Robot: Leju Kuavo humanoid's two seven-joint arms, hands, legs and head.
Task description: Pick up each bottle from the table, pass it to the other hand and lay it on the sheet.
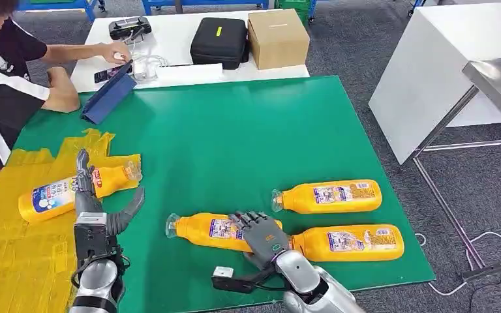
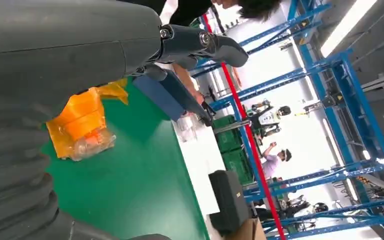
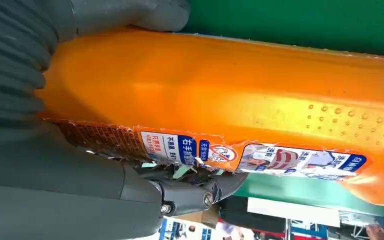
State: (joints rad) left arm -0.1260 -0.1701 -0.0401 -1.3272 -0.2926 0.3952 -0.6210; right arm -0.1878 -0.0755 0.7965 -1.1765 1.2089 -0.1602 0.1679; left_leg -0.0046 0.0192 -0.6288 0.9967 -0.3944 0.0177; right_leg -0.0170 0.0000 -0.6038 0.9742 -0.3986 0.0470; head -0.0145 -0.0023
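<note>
Three orange bottles lie on the green table (image 1: 235, 137). My right hand (image 1: 261, 233) grips the nearest one (image 1: 202, 229) as it lies flat. In the right wrist view the thumb (image 3: 145, 12) presses one side of this bottle (image 3: 230, 90) and the fingers (image 3: 195, 192) reach round the other. The two other bottles (image 1: 331, 195) (image 1: 352, 242) lie to its right. Another orange bottle (image 1: 52, 195) lies on the yellow sheet (image 1: 13, 261) at the left. My left hand (image 1: 98, 208) stands just in front of that bottle, fingers spread and holding nothing. Its clear cap (image 2: 87, 142) appears in the left wrist view.
A person (image 1: 6, 59) leans in at the back left, near a blue folder (image 1: 107, 98) on the table's corner. A white table behind carries a black case (image 1: 218, 40) and a cardboard box (image 1: 277, 37). Another white table (image 1: 430, 65) stands to the right.
</note>
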